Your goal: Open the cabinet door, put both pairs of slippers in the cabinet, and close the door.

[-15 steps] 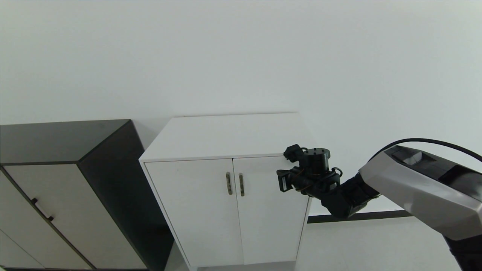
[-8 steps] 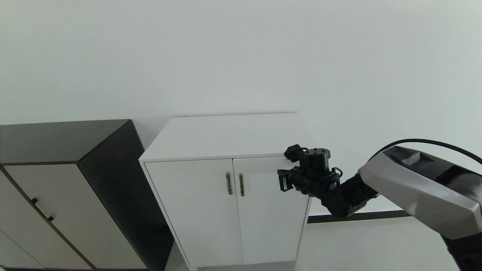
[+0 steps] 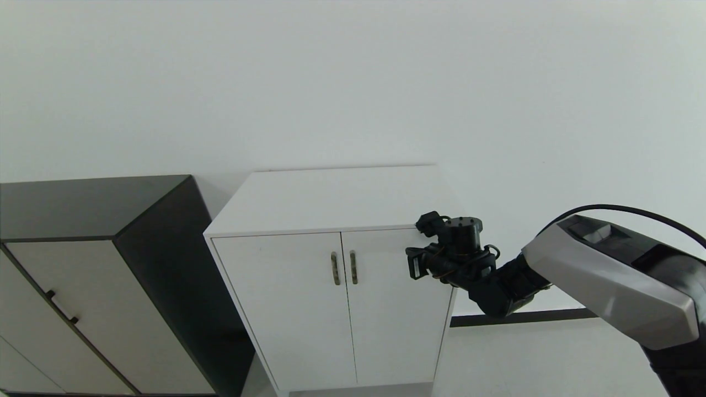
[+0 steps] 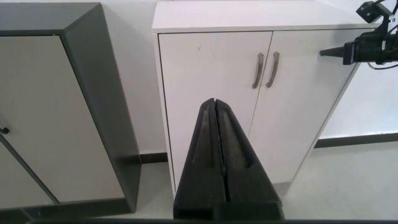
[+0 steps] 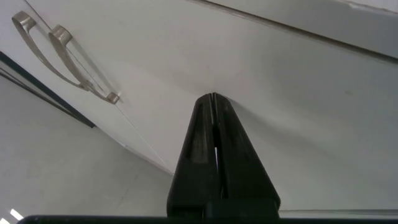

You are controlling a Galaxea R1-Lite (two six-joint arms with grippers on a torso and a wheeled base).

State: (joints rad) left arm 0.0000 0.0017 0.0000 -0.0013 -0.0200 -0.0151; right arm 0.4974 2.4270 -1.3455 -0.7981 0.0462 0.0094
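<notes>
Right fingers [image 5: 200,143] barely shifted | pressed together (left fingers [image 4: 208,149] too) | door handle [image 5: 83,67] near

This is a plain indoor room, furnished like a home hallway or storage corner, though it could as well be a test room. A white two-door cabinet [image 3: 331,198] with curved metal handles [image 3: 334,268] stands against a bare white wall [image 3: 353,82], just beside a dark cabinet [image 3: 160,242] with beige doors. A dark skirting board [image 3: 551,316] meets a pale floor [image 3: 540,358].
</notes>
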